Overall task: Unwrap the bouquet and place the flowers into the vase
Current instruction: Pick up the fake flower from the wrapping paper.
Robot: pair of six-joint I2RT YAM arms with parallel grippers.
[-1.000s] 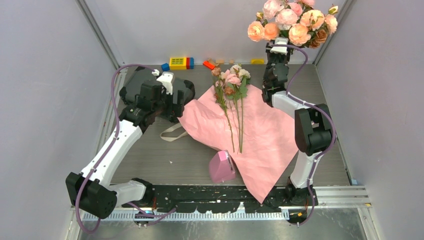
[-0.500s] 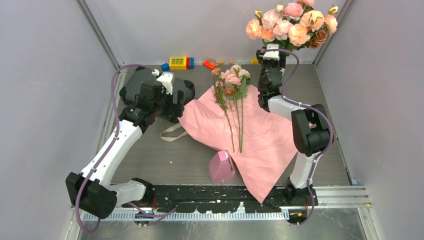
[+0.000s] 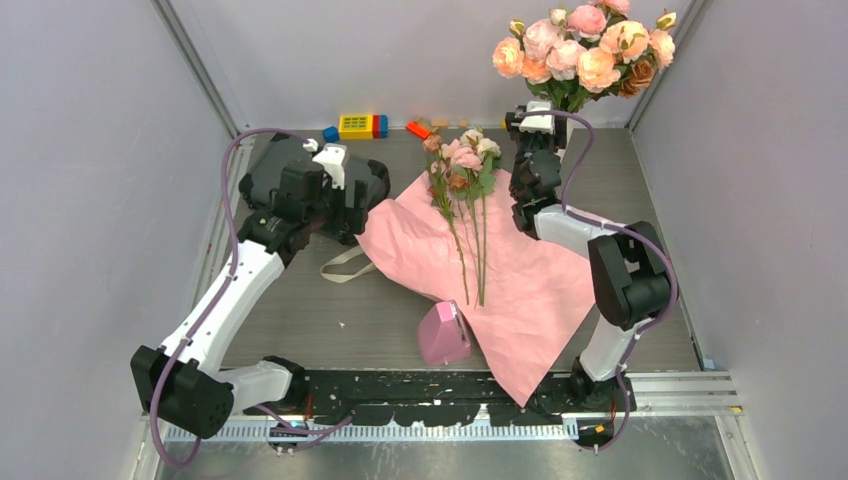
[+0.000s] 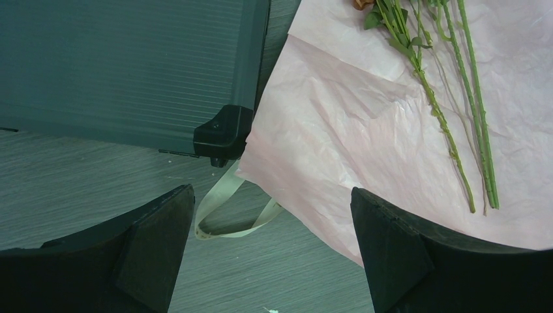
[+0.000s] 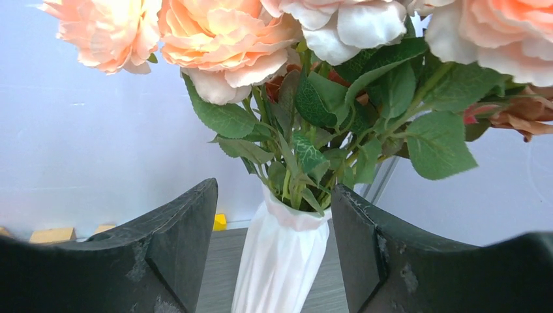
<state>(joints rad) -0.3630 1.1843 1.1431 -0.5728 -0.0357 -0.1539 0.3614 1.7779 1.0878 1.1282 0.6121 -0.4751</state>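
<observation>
Vase [image 5: 280, 261] ribs show only from the right end effector [image 5: 274, 189], spread wide and empty.

A small solid pink wedge [image 3: 443, 333] stands near the front of the grey wood-grain table [image 3: 300, 320]. Along the back wall lie toy blocks: a blue block [image 3: 330, 134], a yellow block [image 3: 355, 126] touching a red block [image 3: 381, 126], and an orange piece [image 3: 417, 129]. A cluster of peach-orange roses [image 3: 585, 45] rises at the far right corner.

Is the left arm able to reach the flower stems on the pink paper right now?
Probably yes: the left gripper hangs open at the edge of the paper, and the stems lie uncovered on it, nothing between.
</observation>
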